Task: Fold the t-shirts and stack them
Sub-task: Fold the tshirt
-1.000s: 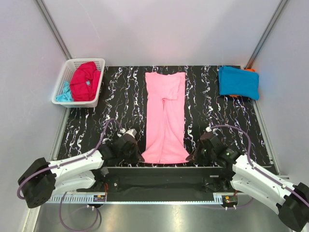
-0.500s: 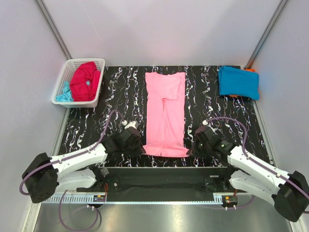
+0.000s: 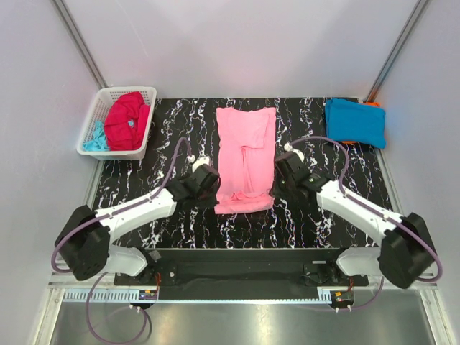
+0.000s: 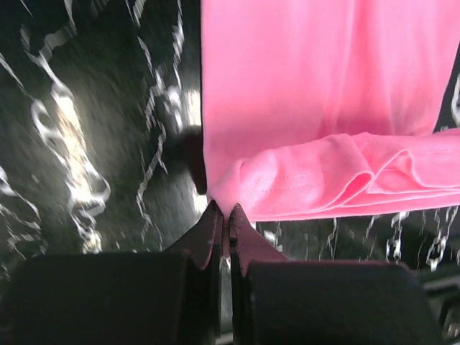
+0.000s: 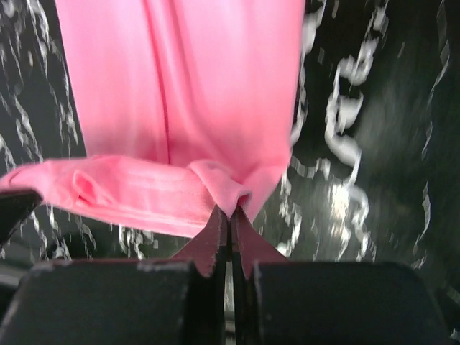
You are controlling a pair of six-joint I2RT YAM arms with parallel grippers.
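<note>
Pink soft cloth t-shirt (image 3: 246,144) is pinched at its near corners by the clenched left gripper (image 4: 225,215) and right gripper (image 5: 229,214). A thinly held corner could be dropped, and the fold spoiled.

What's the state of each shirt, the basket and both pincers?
pink t-shirt: laid flat lengthwise, near hem lifted and curled over.
left pincer: shut on its near left corner.
right pincer: shut on its near right corner.
blue t-shirt: folded, top of far-right stack.
orange t-shirt: under the blue, only edges show.
red t-shirt: crumpled in basket.
aqua t-shirt: crumpled in basket, beside the red.
basket: upright, holds two shirts.
</note>
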